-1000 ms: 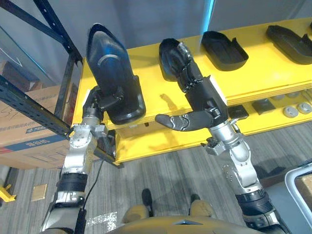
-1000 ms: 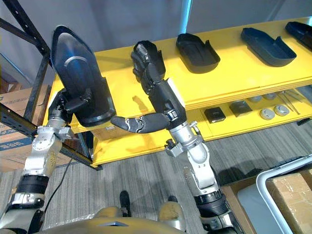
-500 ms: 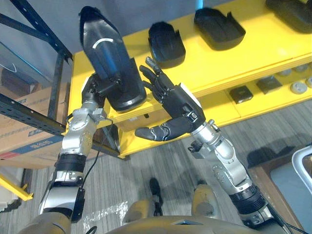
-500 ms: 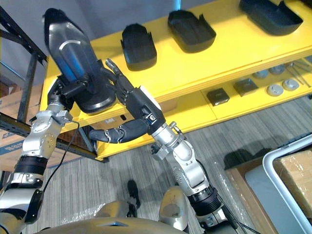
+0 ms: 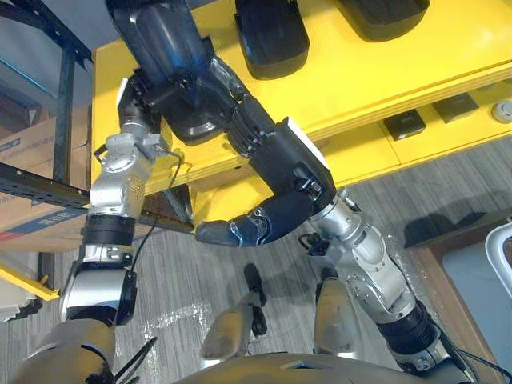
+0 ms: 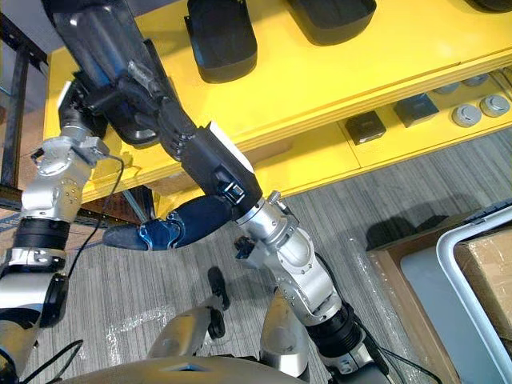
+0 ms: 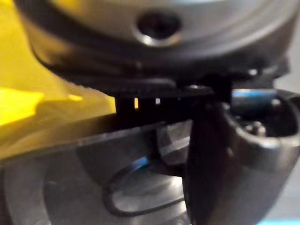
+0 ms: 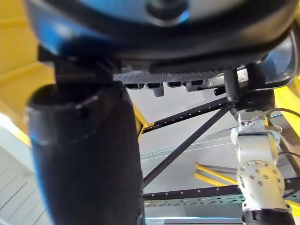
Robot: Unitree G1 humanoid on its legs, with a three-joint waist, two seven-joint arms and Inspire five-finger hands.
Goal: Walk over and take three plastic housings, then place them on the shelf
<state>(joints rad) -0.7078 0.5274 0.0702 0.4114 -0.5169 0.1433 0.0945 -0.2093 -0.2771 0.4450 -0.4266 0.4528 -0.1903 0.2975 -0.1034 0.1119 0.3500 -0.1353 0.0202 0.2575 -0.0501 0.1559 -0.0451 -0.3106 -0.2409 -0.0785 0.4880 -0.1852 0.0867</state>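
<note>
My left hand [image 5: 146,94] is shut on the lower end of a long dark plastic housing [image 5: 164,40] and holds it tilted over the left end of the yellow shelf [image 5: 336,96]. My right hand [image 5: 280,164] reaches across from the right. Its straight fingers [image 6: 164,112] lie against the housing's base beside the left hand, and its thumb [image 5: 236,230] sticks out below. The left wrist view looks along the housing's grey surface [image 7: 89,183] from very close. Three more housings [image 5: 272,36] [image 5: 384,12] rest on the shelf further right.
Small black square parts [image 6: 366,126] and round discs [image 6: 464,114] lie on the lower yellow shelf. A dark metal rack [image 5: 40,184] with a cardboard box [image 5: 28,148] stands at the left. A light-rimmed cart with a box [image 6: 480,256] is at the lower right.
My right hand has swung left, away from the second housing on the shelf, and its fingers now touch the housing in my left hand. The camera has tilted, so the shelf appears higher.
</note>
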